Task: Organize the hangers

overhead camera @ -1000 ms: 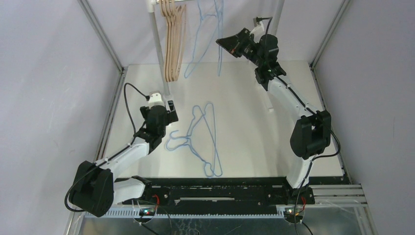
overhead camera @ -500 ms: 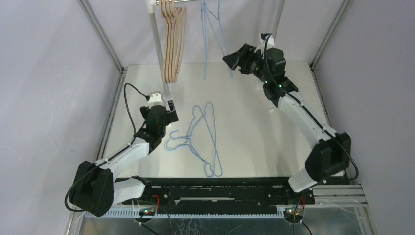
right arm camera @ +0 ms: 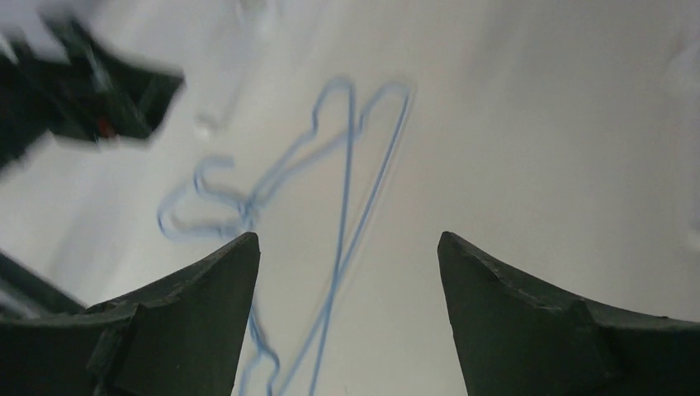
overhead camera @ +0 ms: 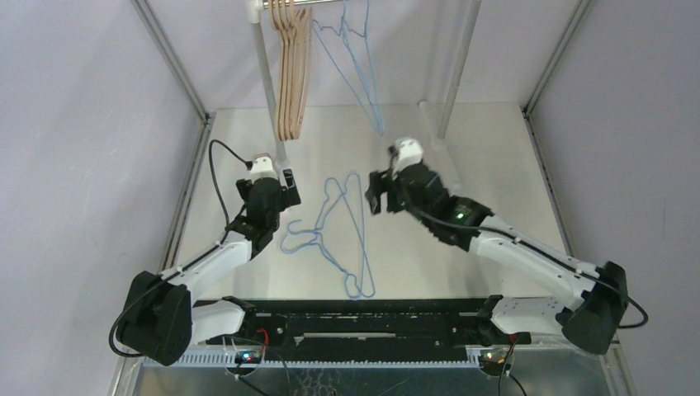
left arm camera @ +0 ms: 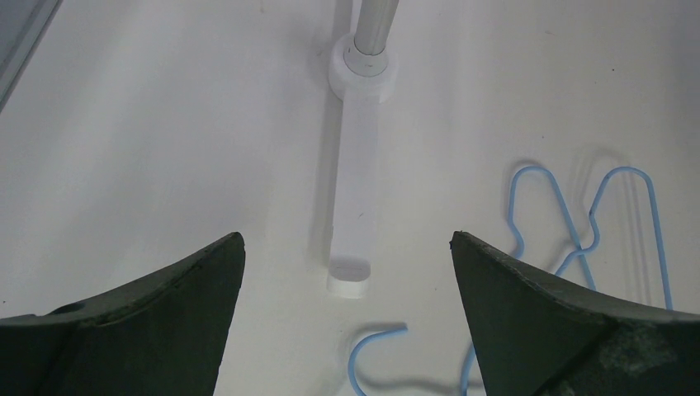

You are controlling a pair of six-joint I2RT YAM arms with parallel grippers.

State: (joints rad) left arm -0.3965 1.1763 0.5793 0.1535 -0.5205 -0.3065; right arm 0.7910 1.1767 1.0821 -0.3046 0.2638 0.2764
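Top external: left end effector (overhead camera: 281,194) over the table (overhead camera: 479,165) near its left edge, fingers spread apart, nothing between them. Right end effector (overhead camera: 374,195) out over the middle of the table, likewise spread apart and empty.

Between the two, flat on the table, two blue wire hangers (overhead camera: 340,231) crossed over each other, both hooks toward the left edge.

At the far edge, toward the far-left corner, wooden hangers (overhead camera: 290,74) bunched together on the rail (overhead camera: 265,78), close beside its left post. Hung blue hangers (overhead camera: 357,66) on the same rail, on the side toward the right edge, a little apart from the wooden bunch.

Left wrist: white foot (left arm camera: 351,206) of the post straight ahead between the fingers, a blue hook just short of its near end, apart from it.

Right wrist: blurred. Crossed blue wires on the table ahead of the parted fingers, touching neither.
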